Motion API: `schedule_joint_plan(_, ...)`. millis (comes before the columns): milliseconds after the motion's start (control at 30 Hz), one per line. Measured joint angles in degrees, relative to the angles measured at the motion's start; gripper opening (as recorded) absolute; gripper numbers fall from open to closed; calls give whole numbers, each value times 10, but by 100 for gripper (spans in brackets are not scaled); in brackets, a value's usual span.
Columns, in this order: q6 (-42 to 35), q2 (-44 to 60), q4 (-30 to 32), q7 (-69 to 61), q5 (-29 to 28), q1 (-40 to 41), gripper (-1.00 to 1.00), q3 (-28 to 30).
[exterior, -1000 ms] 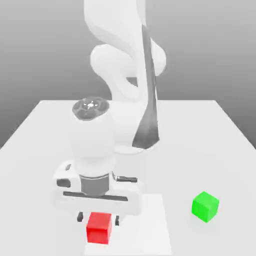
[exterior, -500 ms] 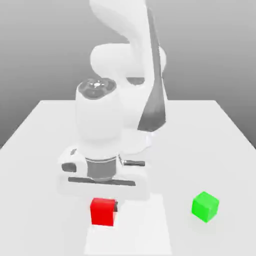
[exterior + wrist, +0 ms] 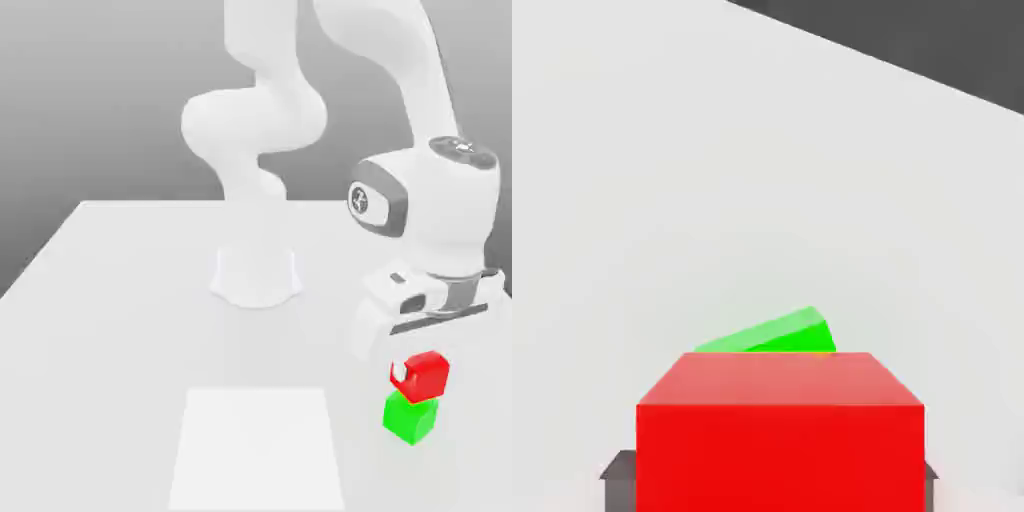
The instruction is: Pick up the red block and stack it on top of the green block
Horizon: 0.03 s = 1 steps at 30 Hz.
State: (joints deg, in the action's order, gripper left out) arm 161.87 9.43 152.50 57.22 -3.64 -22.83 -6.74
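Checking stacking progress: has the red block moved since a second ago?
Yes. The red block has left the pale square patch on the table and moved toward the exterior view's right, now held by the gripper just above the green block.

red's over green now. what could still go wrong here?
1. The red block sits skewed toward the exterior view's right over the green block, and the hand view shows their edges twisted relative to each other; released like this, it may land overhanging and tip off.
2. Whether the blocks already touch cannot be told; any gap means a drop and possible bounce.
3. The gripper could nudge the green block while descending or opening.
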Motion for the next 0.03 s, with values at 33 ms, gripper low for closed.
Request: schedule_joint_plan(33,0,0,0,0,0,0,100,0)
